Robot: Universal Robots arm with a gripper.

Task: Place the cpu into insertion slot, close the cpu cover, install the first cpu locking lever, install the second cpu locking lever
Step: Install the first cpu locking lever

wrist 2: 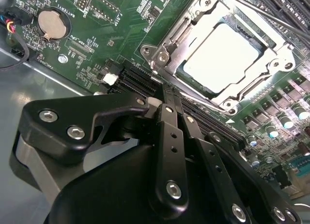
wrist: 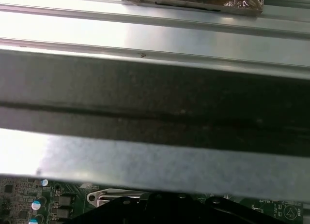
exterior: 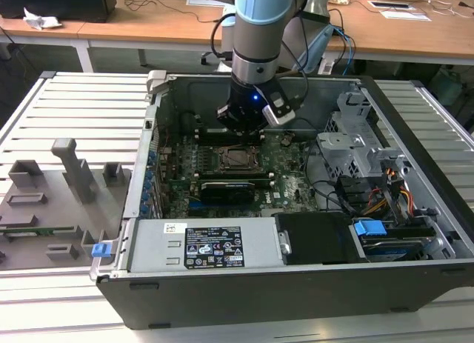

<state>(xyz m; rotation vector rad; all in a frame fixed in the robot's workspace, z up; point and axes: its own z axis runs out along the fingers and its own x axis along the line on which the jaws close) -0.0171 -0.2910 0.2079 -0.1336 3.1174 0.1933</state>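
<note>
Hovering with its fingers pinched together and empty, the hand sits at the socket's edge, where the cpu already lies under the cpu cover, so any lever push should be slow and square, I'd say.

Open PC case on slatted table. Green mobo inside, blue drive tab, coin battery. Grey fixtures beside case.
</note>
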